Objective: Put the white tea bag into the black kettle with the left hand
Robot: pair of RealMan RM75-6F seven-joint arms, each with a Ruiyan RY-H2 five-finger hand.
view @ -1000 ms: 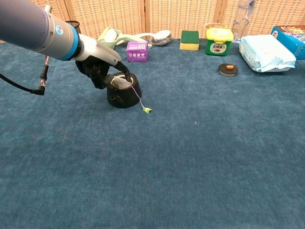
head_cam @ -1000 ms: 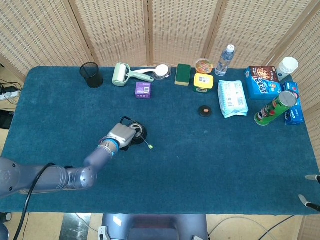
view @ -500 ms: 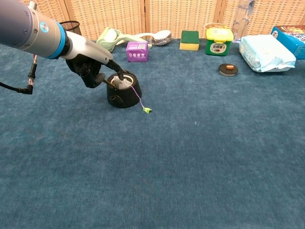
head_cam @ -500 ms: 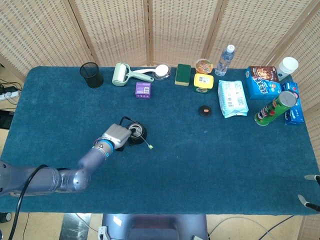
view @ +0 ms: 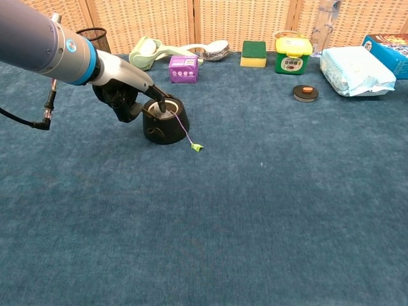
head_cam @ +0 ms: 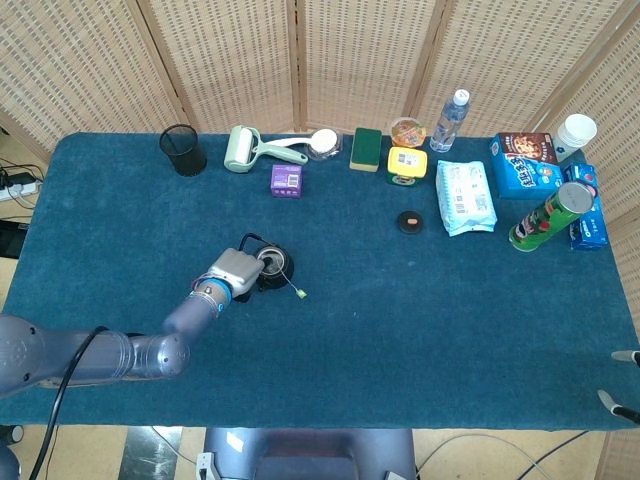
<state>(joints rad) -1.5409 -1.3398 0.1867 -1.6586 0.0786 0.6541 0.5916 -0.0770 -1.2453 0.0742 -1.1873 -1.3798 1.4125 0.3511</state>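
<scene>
The black kettle (view: 164, 126) stands left of the table's middle, also seen in the head view (head_cam: 273, 270). The white tea bag (view: 153, 110) lies inside its mouth. Its string hangs over the rim, and the green tag (view: 196, 147) rests on the cloth to the right (head_cam: 300, 293). My left hand (view: 124, 99) is just left of the kettle, with one finger (view: 159, 106) reaching down into the mouth onto the tea bag. It grips nothing. Only spread fingertips of my right hand (head_cam: 618, 400) show at the lower right edge.
Along the back stand a black mesh cup (head_cam: 183, 150), a lint roller (head_cam: 245, 149), a purple box (head_cam: 286, 180), a green sponge (head_cam: 366, 149) and a yellow jar (head_cam: 407, 164). A small black lid (head_cam: 408, 222), a wipes pack (head_cam: 465, 197) and a chips can (head_cam: 548, 216) lie to the right.
My left hand drew back left from the kettle, then came in again; a finger now dips into the mouth. The tea bag sits lower inside. The tag stayed put.
</scene>
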